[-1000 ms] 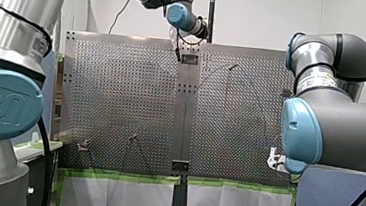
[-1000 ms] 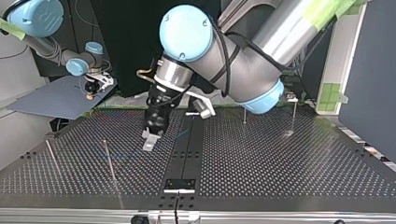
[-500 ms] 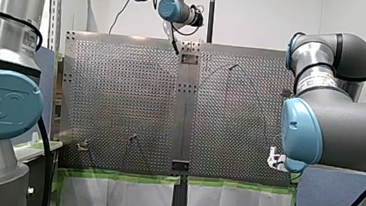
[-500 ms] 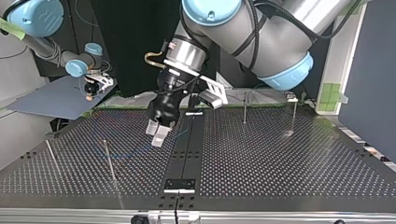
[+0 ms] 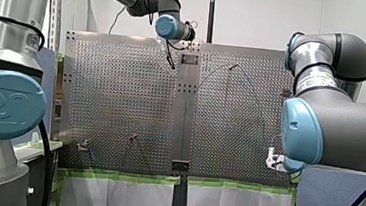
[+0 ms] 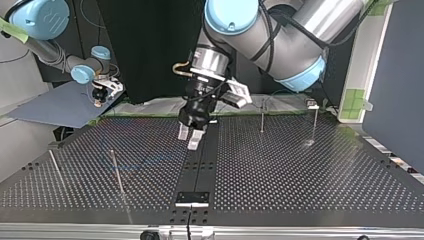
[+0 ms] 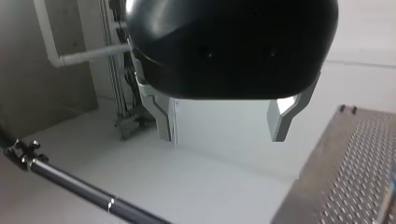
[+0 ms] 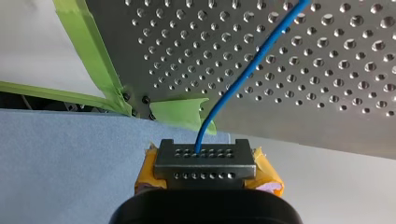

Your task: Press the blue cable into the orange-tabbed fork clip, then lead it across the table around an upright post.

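The near edge of the table runs along the bottom of the top view. The plate's whole lower right quarter lies bare, the widest free ground. A black strip splits the plate down the middle. At lower left the near posts, two thin rods, rise close to that near edge. A faint blue line lies on the holes just behind them. Further back, right of centre, the far posts stand near the far edge, well apart from the first pair.

My left gripper hangs above the far part of the strip, clear of the plate. Its arm drops in from the upper right with the wrist turned down. The pale fingers are spread wide with nothing between them, and the left wrist view shows the same empty gap.

Farthest off, at upper left, my right gripper sits past the table's far left corner, over a blue sheet. In the right wrist view it is clamped on the blue cable. The cable leaves the fingertips, passes just beside a scrap of green tape at the table's edge and runs on over the holes ahead.
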